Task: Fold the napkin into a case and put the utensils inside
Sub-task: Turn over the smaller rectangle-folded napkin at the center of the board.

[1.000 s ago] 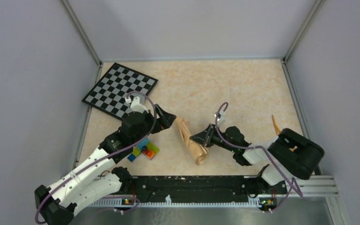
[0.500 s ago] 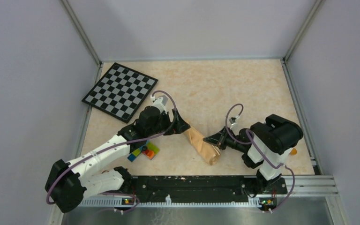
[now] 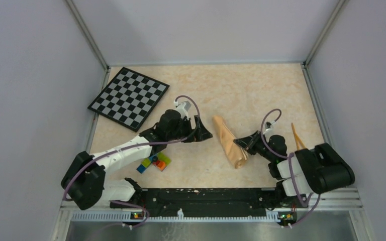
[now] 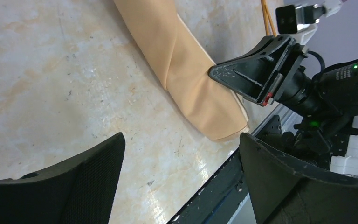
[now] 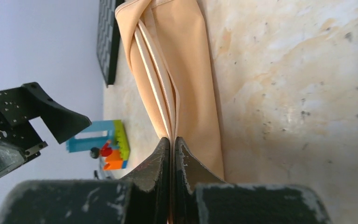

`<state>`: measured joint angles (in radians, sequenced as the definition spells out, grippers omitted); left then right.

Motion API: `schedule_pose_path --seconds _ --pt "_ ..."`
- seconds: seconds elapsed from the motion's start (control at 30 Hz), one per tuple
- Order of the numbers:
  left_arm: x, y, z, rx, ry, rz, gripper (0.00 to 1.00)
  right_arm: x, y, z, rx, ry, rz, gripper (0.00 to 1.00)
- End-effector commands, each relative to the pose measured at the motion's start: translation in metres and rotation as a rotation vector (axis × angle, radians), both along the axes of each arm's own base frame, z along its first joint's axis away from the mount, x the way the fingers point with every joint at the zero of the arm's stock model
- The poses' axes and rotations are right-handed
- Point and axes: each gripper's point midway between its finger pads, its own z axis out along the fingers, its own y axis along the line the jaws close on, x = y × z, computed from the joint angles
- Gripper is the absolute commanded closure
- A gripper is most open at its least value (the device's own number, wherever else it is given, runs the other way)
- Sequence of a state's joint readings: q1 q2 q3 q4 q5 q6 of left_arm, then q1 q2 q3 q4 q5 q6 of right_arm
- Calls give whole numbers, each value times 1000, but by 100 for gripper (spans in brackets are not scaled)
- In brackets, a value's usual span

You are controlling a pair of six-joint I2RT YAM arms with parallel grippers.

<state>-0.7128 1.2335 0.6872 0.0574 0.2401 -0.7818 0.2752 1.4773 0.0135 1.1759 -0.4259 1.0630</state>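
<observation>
Napkin [image 3: 229,142], seen from overhead, is folded into a narrow strip and lies slantwise near the middle of the worktop [image 3: 251,90]. My left claw [image 3: 204,133] is just to its left, spread wide and holding nothing, with bare surface between it and the cloth. My right claw [image 3: 240,143] comes in from the other side with its tip against the strip's right edge. The utensils [image 3: 296,134] show as slim orange-yellow slivers farther right on the worktop, outside the napkin and apart from it. A checkerboard [image 3: 129,96] sits in the far left corner, and toy bricks [image 3: 154,161] lie by the left arm. On the left wrist camera, my two dark fingers [image 4: 88,177] stand far apart at the bottom of the picture. The worktop and the near end of the napkin lie between them, and the right claw's pointed tip meets the cloth's side. On the right wrist camera, that claw is clenched with its tips pressed together. The napkin's stacked hems run straight into the seam between the tips, so I read it as nipping the layered edge. The folded cloth stretches away flat toward the checkerboard.
</observation>
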Motion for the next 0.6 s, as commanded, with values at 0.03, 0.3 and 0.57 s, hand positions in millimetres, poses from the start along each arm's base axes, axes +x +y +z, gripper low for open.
schedule_pose_path --seconds 0.03,0.3,0.57 --pt "14 -29 39 -93 -74 -88 6 11 -4 12 -168 -102 73 100" --pt "25 9 55 -57 -169 112 6 0 26 66 -340 -259 236 100" --pt "7 61 71 -27 -236 254 6 -34 110 102 -276 -358 389 100"
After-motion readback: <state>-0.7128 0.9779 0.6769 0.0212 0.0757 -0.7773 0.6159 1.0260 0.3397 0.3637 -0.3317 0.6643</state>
